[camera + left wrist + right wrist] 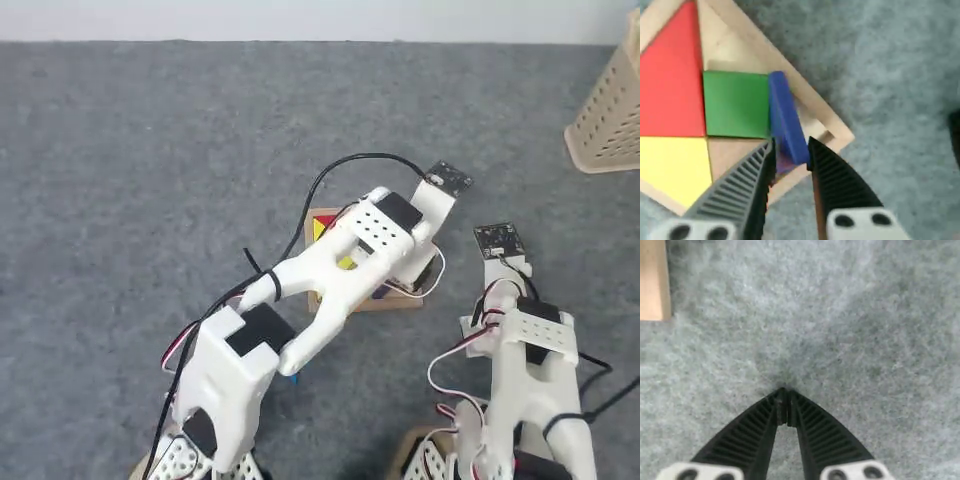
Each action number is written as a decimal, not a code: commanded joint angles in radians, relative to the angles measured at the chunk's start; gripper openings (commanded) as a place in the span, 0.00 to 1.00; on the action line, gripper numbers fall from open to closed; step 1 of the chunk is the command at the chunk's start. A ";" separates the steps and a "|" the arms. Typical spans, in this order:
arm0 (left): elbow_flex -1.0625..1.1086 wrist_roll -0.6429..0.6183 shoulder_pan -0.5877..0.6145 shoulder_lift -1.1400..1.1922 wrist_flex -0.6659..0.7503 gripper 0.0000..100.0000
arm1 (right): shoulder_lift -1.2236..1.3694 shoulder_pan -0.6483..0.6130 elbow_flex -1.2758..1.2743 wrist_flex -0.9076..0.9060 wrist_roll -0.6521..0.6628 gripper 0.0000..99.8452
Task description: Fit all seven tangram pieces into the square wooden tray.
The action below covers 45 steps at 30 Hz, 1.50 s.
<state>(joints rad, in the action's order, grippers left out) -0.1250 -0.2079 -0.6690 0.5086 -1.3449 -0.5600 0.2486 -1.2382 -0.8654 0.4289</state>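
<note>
Two arms stand over a grey carpet [150,150]. From the left, the left arm [330,270] stretches forward across the middle of the floor and covers most of the tray [392,302], a square of pale wood with a raised rim that lies just beside the right arm. Close up, the tray holds a big red triangle [670,75] and a yellow triangle [670,165] lying flat edge to edge, with a green square [735,104] flat against them both; bare wood shows beyond the square. Touching the square's far side, a blue piece [785,110] stands tipped up on its edge along the tray's rim instead of lying flat. The left gripper [789,145] has its jaws drawn narrowly in on the near end of that blue piece, one on each side. Further right, the right arm [525,350] stands beside the tray, and the right gripper [782,392] hangs over bare carpet with its jaws pressed together, tips touching, holding nothing. Far right at the back stands a perforated cream basket [610,110].
</note>
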 commanded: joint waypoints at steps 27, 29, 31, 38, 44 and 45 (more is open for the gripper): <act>-0.013 -0.002 0.005 -0.078 0.025 0.10 | -0.021 0.016 0.000 0.013 0.017 0.01; -0.016 -0.002 0.005 -0.049 0.055 0.10 | -0.021 0.016 0.000 0.012 0.017 0.01; -0.028 -0.002 0.005 -0.032 0.077 0.10 | -0.021 0.016 0.000 0.012 0.017 0.01; -0.030 -0.006 0.000 -0.026 0.106 0.10 | -0.021 0.016 0.000 0.012 0.017 0.01; -0.007 -0.002 0.006 -0.021 0.109 0.10 | -0.021 0.016 0.000 0.012 0.017 0.01; 0.007 0.000 0.006 -0.021 0.112 0.10 | -0.021 0.016 0.000 0.012 0.017 0.01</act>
<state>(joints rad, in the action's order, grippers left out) -0.1297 -0.2094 -0.6674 0.4979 -1.2528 -0.5600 0.2486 -1.2382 -0.8654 0.4289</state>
